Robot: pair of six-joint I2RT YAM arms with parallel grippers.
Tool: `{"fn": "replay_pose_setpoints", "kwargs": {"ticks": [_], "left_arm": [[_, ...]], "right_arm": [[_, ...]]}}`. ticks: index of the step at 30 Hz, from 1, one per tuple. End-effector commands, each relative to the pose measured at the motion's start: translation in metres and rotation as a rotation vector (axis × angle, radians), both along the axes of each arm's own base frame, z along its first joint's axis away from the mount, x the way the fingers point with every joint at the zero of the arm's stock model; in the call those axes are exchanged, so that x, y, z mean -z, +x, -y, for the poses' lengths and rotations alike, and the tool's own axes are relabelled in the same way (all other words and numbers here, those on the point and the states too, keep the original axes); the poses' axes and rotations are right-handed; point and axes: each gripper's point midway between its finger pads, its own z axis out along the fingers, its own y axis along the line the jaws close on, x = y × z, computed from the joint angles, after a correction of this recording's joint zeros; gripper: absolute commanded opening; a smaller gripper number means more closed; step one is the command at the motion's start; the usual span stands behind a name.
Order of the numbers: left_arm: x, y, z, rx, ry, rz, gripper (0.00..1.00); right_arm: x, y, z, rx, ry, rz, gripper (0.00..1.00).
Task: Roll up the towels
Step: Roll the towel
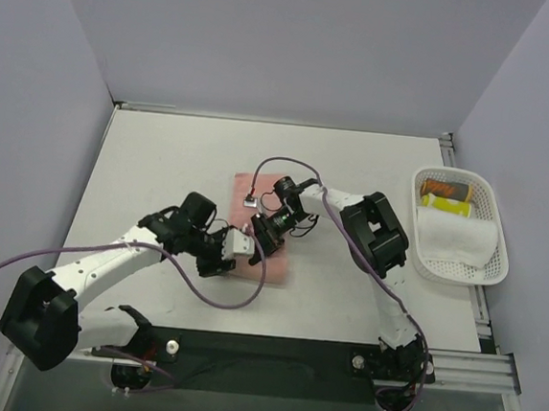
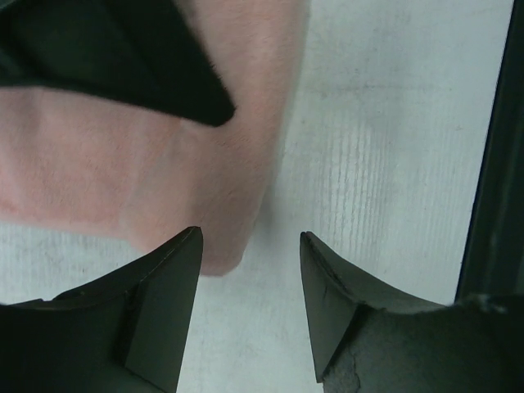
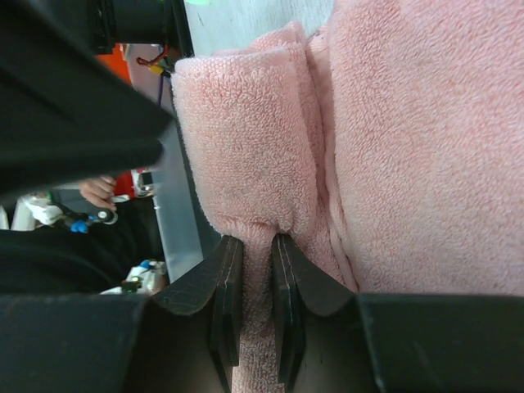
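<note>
The salmon-pink towel (image 1: 269, 248) lies mid-table. My right gripper (image 1: 258, 231) is shut on a fold of it; in the right wrist view the fingers (image 3: 255, 241) pinch a ridge of pink terry (image 3: 246, 147) beside the flat part. My left gripper (image 1: 244, 251) sits at the towel's near left side. In the left wrist view it (image 2: 250, 237) stands open over bare table, with the pink towel's corner (image 2: 164, 164) just beyond the left finger. The white towel (image 1: 456, 241) lies in the basket.
A white mesh basket (image 1: 493, 210) stands at the table's right edge, holding the white towel plus an orange and a yellow item (image 1: 446, 194). The table (image 1: 162, 167) is walled at the back and sides. Both arms crowd together over the pink towel.
</note>
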Motion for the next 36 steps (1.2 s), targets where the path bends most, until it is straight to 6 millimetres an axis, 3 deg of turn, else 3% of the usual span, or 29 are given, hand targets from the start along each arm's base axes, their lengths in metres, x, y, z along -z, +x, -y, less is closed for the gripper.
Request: {"fn": "replay_pose_setpoints", "kwargs": {"ticks": [1, 5, 13, 17, 24, 29, 35, 36], "left_arm": [[-0.006, 0.021, 0.023, 0.057, 0.015, 0.233, 0.61], [0.008, 0.013, 0.035, 0.095, 0.046, 0.276, 0.62], [0.013, 0.027, 0.054, 0.106, 0.071, 0.448, 0.63], [0.011, 0.03, 0.053, 0.107, 0.071, 0.48, 0.78], [0.01, 0.025, 0.06, 0.135, 0.031, 0.474, 0.8], [0.041, 0.011, 0.054, 0.187, 0.099, 0.36, 0.72], [0.079, -0.016, 0.034, 0.207, 0.208, 0.165, 0.44], [0.078, -0.017, 0.035, 0.203, 0.214, 0.143, 0.41]], "right_arm": [[0.067, -0.008, 0.029, -0.021, -0.258, 0.001, 0.0], [0.075, -0.002, 0.027, -0.019, -0.271, 0.006, 0.0], [0.086, -0.001, 0.033, -0.035, -0.307, 0.02, 0.0], [0.088, -0.001, 0.035, -0.046, -0.318, 0.024, 0.0], [0.089, 0.001, 0.036, -0.048, -0.329, 0.03, 0.0], [0.086, 0.006, 0.036, -0.041, -0.332, 0.047, 0.02], [0.076, 0.02, 0.034, 0.007, -0.329, 0.051, 0.05], [0.073, 0.023, 0.034, 0.022, -0.333, 0.053, 0.06]]}}
